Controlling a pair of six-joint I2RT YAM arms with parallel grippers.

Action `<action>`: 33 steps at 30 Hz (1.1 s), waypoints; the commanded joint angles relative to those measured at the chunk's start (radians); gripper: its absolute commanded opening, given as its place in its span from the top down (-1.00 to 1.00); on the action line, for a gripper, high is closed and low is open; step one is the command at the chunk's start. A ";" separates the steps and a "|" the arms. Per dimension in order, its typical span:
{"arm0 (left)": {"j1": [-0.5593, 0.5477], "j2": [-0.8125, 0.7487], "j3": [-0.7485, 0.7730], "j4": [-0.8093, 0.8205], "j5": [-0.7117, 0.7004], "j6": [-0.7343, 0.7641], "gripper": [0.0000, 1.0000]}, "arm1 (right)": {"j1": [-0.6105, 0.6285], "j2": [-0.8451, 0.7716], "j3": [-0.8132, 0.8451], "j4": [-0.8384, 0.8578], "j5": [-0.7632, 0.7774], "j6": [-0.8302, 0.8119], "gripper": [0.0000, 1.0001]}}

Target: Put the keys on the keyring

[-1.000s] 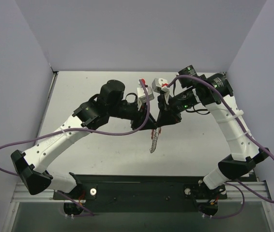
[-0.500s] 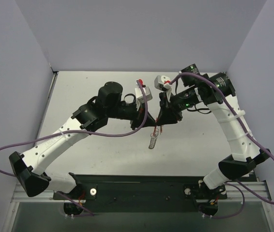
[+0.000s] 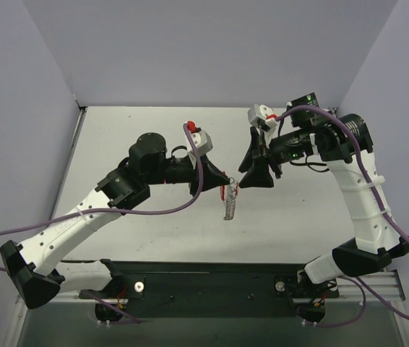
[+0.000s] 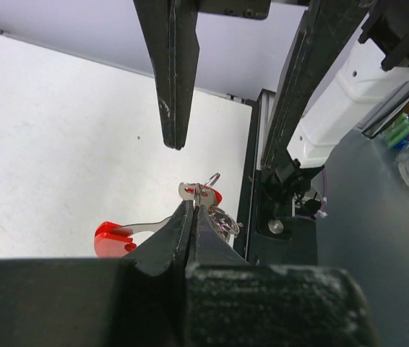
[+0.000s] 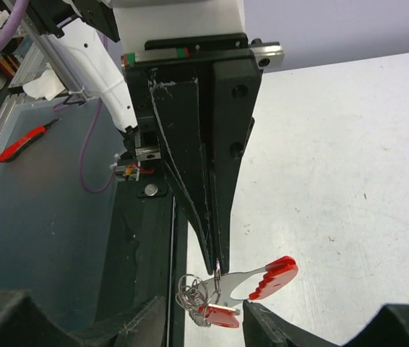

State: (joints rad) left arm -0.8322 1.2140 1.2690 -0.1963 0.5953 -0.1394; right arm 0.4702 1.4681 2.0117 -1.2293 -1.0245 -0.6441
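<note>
My left gripper [image 3: 224, 182] is shut on a thin silver wire ring [image 5: 219, 271] at the top of the keys [image 3: 229, 204], a silver bunch that hangs from it above the white table [image 3: 147, 224]. In the left wrist view my shut fingertips [image 4: 188, 210] pinch it. A flat silver key with a red head [image 5: 273, 278] sticks out sideways, also seen in the left wrist view [image 4: 114, 235]. A second red piece [image 5: 219, 316] and loose wire loops [image 5: 194, 293] hang below. No long red arc shows as a keyring. My right gripper [image 3: 246, 181] is open, its fingers [image 4: 172, 79] spread either side of the bunch, not touching.
A black rail [image 3: 212, 278] runs along the table's near edge, with both arm bases on it. Grey walls close the left, back and right. A red-handled tool [image 5: 27, 141] lies off the table below the rail.
The two grippers have drawn apart: the left arm pulled back left, the right arm swung right and away. The key bunch stays hanging from the left gripper at about the same spot.
</note>
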 commanded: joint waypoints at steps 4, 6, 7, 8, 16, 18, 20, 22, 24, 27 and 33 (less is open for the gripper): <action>0.001 -0.039 -0.005 0.156 -0.022 -0.037 1.00 | -0.004 -0.015 -0.022 0.030 -0.062 -0.005 -0.01; 0.002 -0.041 0.000 0.159 -0.017 -0.042 1.00 | -0.004 -0.014 -0.025 0.031 -0.063 -0.003 0.00; 0.002 -0.041 0.001 0.164 -0.012 -0.043 1.00 | -0.002 -0.014 -0.027 0.037 -0.065 -0.002 0.05; 0.001 -0.039 0.003 0.166 -0.011 -0.043 1.00 | -0.002 -0.011 -0.031 0.040 -0.063 0.001 0.08; -0.001 -0.047 0.000 0.182 0.000 -0.057 1.00 | 0.008 -0.003 -0.054 0.074 -0.051 0.030 0.34; -0.001 -0.050 -0.005 0.182 0.003 -0.062 1.00 | 0.010 -0.002 -0.059 0.086 -0.048 0.043 0.49; 0.001 -0.053 -0.010 0.218 0.004 -0.065 1.00 | 0.010 0.000 -0.062 0.096 -0.045 0.053 0.72; -0.001 -0.057 -0.016 0.234 0.004 -0.068 1.00 | 0.008 0.003 -0.065 0.100 -0.043 0.063 0.98; -0.001 -0.060 -0.023 0.244 0.003 -0.072 1.00 | 0.010 0.005 -0.067 0.106 -0.039 0.069 1.00; 0.001 -0.064 -0.030 0.274 0.000 -0.080 1.00 | 0.010 0.001 -0.079 0.117 -0.043 0.069 1.00; -0.001 -0.096 -0.078 0.371 -0.044 -0.098 1.00 | 0.010 -0.012 -0.088 0.123 -0.048 0.064 1.00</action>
State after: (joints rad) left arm -0.8295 1.1812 1.2095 -0.0254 0.5720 -0.2092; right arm 0.4728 1.4681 1.9423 -1.1324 -1.0378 -0.5724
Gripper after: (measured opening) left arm 0.021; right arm 0.029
